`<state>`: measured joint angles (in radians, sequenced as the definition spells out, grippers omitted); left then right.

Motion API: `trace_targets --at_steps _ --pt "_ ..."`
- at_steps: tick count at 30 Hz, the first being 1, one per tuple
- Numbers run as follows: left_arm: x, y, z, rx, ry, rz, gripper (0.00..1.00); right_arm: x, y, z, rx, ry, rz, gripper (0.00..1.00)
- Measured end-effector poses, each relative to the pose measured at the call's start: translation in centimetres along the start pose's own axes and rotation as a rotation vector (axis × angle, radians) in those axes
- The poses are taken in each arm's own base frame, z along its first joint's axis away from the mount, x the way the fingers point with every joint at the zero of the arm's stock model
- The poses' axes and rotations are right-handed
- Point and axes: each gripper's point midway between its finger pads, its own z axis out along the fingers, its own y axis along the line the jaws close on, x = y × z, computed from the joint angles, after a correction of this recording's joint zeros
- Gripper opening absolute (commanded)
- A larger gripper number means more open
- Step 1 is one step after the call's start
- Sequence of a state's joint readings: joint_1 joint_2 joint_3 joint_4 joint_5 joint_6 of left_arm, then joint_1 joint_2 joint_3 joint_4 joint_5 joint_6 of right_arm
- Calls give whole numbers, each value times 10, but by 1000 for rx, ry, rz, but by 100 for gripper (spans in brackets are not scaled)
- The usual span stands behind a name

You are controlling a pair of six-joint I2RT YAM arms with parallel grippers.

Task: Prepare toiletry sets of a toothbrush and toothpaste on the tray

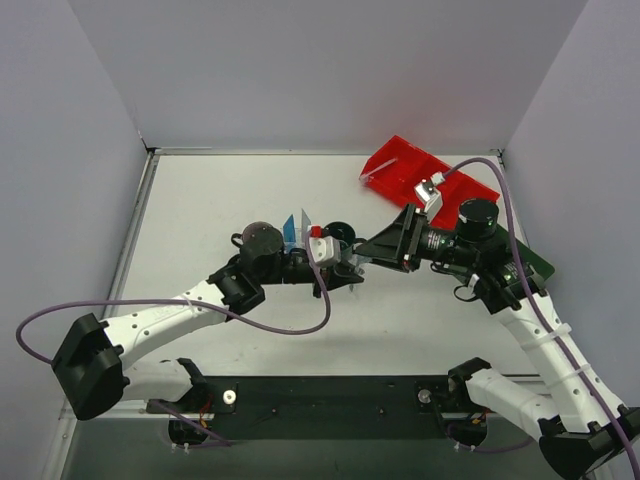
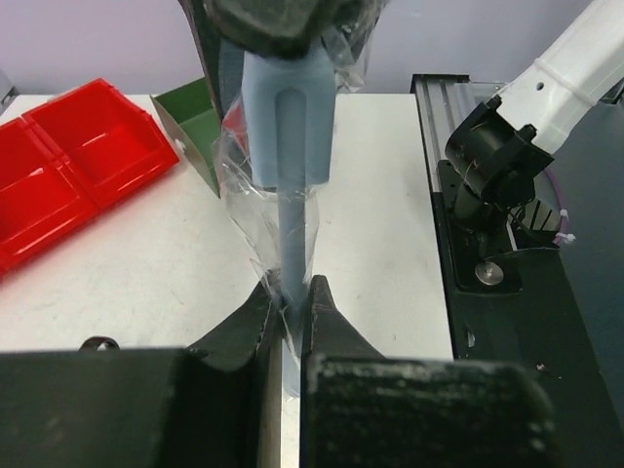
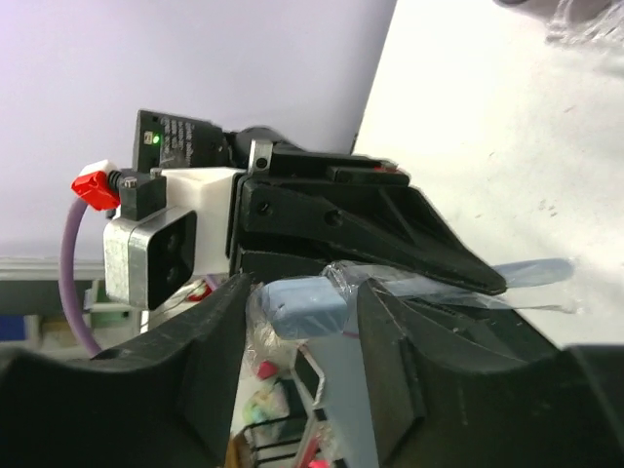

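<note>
Treat the toothbrush (image 2: 290, 146) as light, stiff and wrapper-slick: favour the thick handle inside the right gripper (image 3: 304, 288), closure unclear, over the thin shaft pinched by the left gripper (image 2: 292, 288).

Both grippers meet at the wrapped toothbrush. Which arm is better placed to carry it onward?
Probably the left: the left gripper is shut on the toothbrush at its thin part, while the right gripper only straddles the thick end, with small gaps showing.
</note>
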<state>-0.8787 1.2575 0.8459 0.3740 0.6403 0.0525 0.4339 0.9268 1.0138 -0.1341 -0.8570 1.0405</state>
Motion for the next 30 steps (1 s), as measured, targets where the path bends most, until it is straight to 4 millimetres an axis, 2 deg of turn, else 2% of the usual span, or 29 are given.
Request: trace_targets --at_steps 1,7,12,15,19,23,26,30 --pt "1 0 -1 -13 9 -4 0 -1 -1 -1 13 -6 -21 53" --pt "0 12 -13 -152 44 -37 0 -10 4 -19 112 -122 -249 56" --pt "20 17 -18 -202 129 -119 0 7 22 -30 164 -166 -484 55" --pt "33 17 -19 -214 175 -165 0 13 24 -24 218 -172 -581 54" --pt "40 17 -21 -226 200 -196 0 5 2 -8 383 -202 -676 54" --pt "41 16 -21 -227 200 -206 0 -7 -30 6 555 -209 -739 56" --pt "41 16 -21 -227 201 -210 0 -14 -40 8 615 -219 -764 55" --pt "41 16 -21 -227 202 -213 0 -20 -43 7 647 -235 -787 45"
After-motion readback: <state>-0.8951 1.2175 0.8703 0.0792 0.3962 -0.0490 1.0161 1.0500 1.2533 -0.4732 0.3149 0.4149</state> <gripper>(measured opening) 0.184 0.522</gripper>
